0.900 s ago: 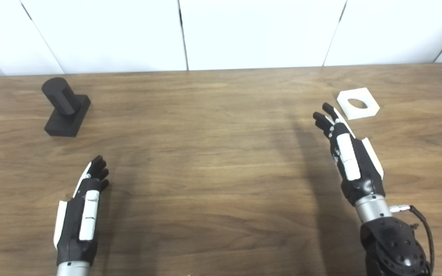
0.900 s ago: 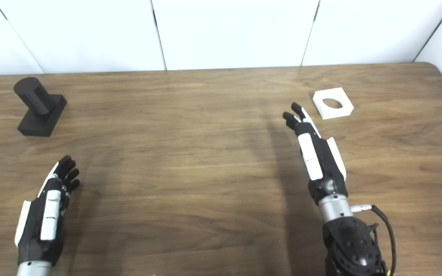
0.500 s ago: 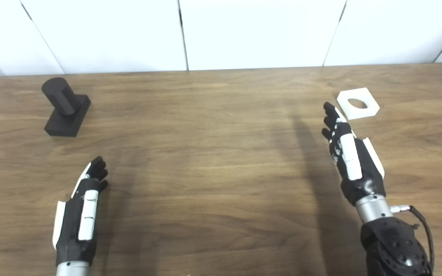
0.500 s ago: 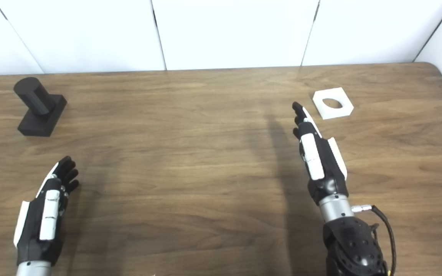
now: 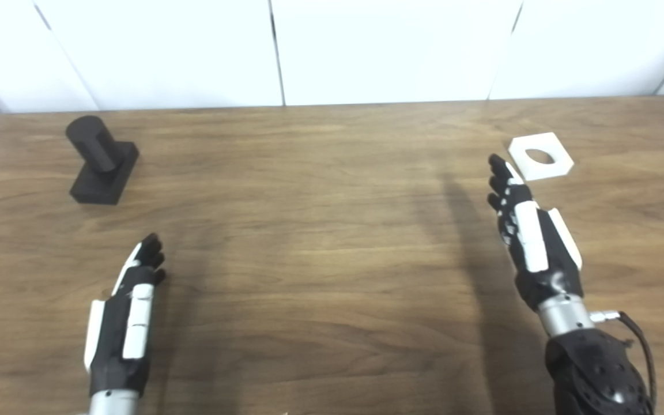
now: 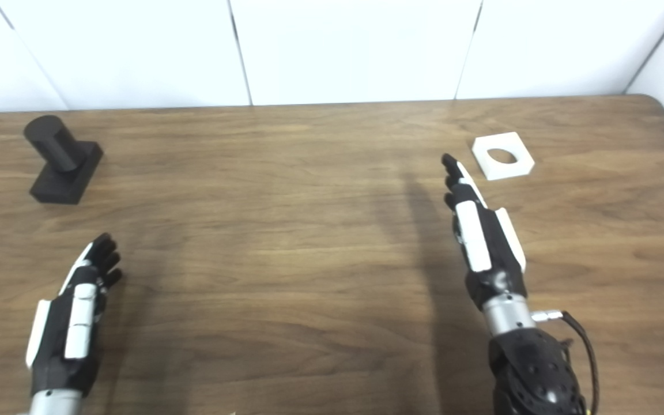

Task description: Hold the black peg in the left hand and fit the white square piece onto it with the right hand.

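The black peg (image 5: 101, 158), a round post on a square base, stands at the far left of the wooden table (image 5: 320, 230). The white square piece (image 5: 540, 157) with a round hole lies flat at the far right. My left hand (image 5: 127, 314) hovers open near the front left, well short of the peg, holding nothing. My right hand (image 5: 531, 233) is open and stretched forward, its fingertips just below and left of the white piece, not touching it.
White wall panels (image 5: 389, 49) rise behind the table's far edge. The table's right corner is rounded. A cable (image 5: 640, 340) runs from my right wrist. A broad stretch of bare wood lies between the two hands.
My right hand's fingers have drawn together and straightened toward the white piece. My left hand has barely moved. The whole picture has shifted slightly, so the camera moved.
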### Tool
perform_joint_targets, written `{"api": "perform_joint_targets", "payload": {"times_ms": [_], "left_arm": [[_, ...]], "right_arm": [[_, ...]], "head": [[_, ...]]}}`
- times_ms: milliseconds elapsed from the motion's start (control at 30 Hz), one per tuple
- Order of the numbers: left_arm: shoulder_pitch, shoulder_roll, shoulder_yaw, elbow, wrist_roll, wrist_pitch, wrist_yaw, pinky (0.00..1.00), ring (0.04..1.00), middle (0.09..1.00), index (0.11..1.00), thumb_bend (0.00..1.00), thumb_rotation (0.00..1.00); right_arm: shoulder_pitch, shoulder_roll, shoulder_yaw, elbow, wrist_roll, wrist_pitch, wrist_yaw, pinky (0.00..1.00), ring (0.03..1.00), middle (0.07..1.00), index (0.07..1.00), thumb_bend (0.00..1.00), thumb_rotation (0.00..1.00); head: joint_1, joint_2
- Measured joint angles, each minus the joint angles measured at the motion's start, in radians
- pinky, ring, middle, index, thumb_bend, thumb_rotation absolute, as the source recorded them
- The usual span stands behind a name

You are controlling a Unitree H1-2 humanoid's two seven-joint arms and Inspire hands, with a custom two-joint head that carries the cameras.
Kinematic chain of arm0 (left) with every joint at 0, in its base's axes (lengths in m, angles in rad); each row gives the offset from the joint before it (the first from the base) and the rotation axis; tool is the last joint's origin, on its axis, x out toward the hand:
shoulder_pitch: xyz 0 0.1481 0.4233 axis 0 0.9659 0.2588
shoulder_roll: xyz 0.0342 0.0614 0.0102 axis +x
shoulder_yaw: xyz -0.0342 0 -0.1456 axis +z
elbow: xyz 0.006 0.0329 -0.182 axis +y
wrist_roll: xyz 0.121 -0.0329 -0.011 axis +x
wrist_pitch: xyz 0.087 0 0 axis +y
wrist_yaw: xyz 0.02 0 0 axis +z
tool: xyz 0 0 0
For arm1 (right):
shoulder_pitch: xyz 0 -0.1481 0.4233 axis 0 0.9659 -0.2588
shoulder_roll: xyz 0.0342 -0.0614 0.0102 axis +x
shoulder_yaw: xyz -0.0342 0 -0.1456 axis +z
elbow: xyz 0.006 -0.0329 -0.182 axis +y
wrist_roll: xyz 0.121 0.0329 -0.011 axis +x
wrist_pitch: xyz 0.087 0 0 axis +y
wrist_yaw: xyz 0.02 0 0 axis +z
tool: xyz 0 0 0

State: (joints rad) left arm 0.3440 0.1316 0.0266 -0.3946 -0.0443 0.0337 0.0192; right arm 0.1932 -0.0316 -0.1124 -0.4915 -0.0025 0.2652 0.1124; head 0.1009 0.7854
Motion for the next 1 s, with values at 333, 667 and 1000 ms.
{"api": "perform_joint_targets", "payload": {"times_ms": [333,667,1000], "left_arm": [[-0.001,-0.008,-0.072,0.008,0.081,-0.041,0.030,0.91,0.939,0.947,0.925,0.61,0.90],[-0.003,-0.008,-0.109,0.038,0.120,-0.055,0.060,0.94,0.951,0.939,0.916,0.63,0.91],[-0.003,-0.007,-0.126,0.051,0.126,-0.072,0.085,0.97,0.976,0.952,0.917,0.62,0.91]], "right_arm": [[0.004,-0.015,-0.053,0.009,0.086,-0.005,0.038,1.00,1.000,1.000,1.000,0.50,1.00],[0.005,-0.017,-0.058,0.010,0.107,-0.011,0.067,1.00,1.000,0.999,0.996,0.55,1.00],[0.006,-0.017,-0.066,0.014,0.086,-0.016,0.057,1.00,0.973,0.960,0.949,0.63,1.00]], "head": [[0.243,-0.075],[0.287,-0.136],[0.273,-0.153]]}}
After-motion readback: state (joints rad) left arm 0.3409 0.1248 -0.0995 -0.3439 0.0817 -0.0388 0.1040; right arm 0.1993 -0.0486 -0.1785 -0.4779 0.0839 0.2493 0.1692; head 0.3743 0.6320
